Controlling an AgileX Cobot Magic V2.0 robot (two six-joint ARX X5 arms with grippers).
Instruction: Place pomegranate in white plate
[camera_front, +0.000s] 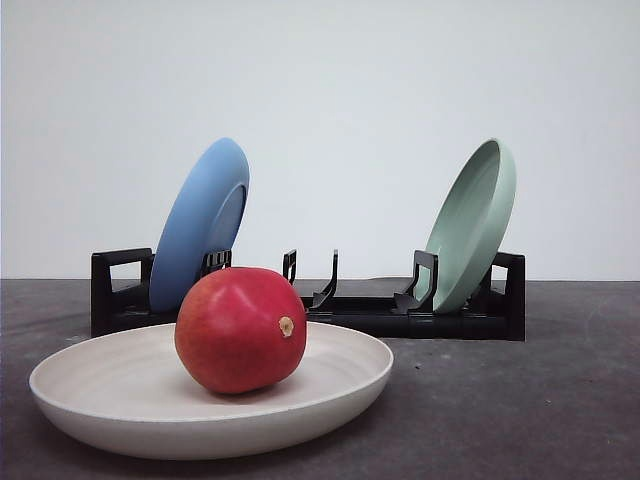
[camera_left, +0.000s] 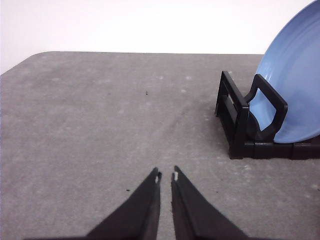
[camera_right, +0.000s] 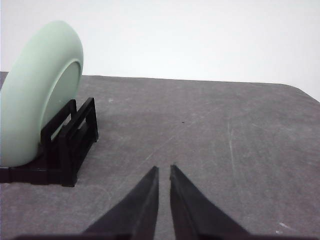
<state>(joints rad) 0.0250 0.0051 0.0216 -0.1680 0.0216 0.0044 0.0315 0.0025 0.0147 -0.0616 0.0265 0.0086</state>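
Observation:
The red pomegranate (camera_front: 240, 328) rests inside the white plate (camera_front: 90, 410) at the front left of the table, its tan nub turned toward the right. In the left wrist view my left gripper (camera_left: 166, 176) is shut with nothing in it, above bare grey table beside the rack's blue-plate end. The right wrist view has my right gripper (camera_right: 163, 168) shut and empty too, over bare table next to the rack's green-plate end.
Behind the white plate stands a black dish rack (camera_front: 360, 312). A blue plate (camera_front: 200, 222) leans upright at its left end and a pale green plate (camera_front: 472, 222) at its right. Grey tabletop (camera_front: 540, 400) lies open at the front right.

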